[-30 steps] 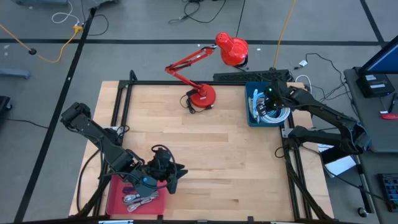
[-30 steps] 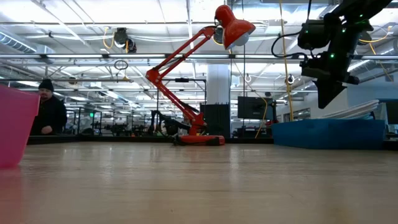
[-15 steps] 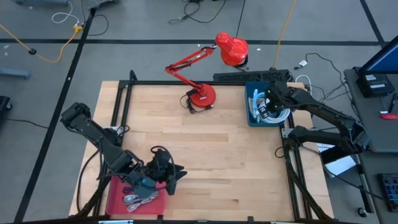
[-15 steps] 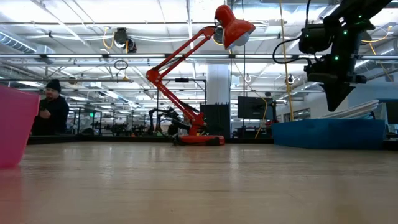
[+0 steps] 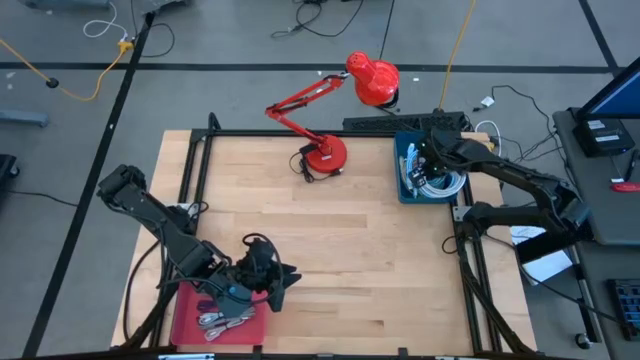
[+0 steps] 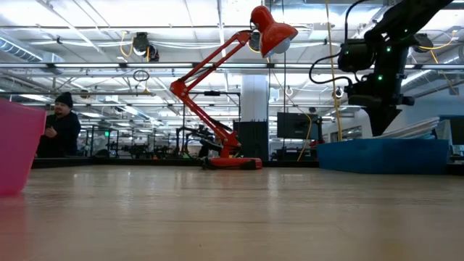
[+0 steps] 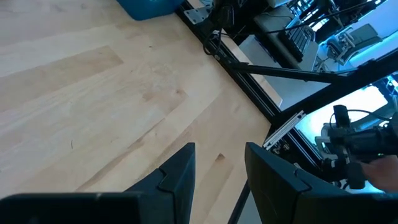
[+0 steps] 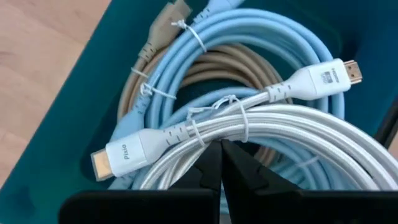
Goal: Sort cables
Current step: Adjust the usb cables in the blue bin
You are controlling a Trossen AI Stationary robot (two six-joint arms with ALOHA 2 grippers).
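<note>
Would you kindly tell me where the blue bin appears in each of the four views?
High view: blue bin at the table's far right edge, under the right gripper.
Low view: right side.
Left wrist view: top edge.
Right wrist view: teal wall around the coiled cables.
Shared landmark: red lamp.

Coiled light-blue (image 8: pixel 261 46), white (image 8: pixel 292 134) and beige cables (image 8: pixel 205 68) heaped together in the blue bin (image 8: pixel 93 87).

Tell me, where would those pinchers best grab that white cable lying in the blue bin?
Probably from straight above, across the white cable's bundled strands near its tie, where the coil lies on top of the light-blue cable and beige cable in the blue bin. The right gripper hangs just over it, fingers together, so they would need opening first.
</note>
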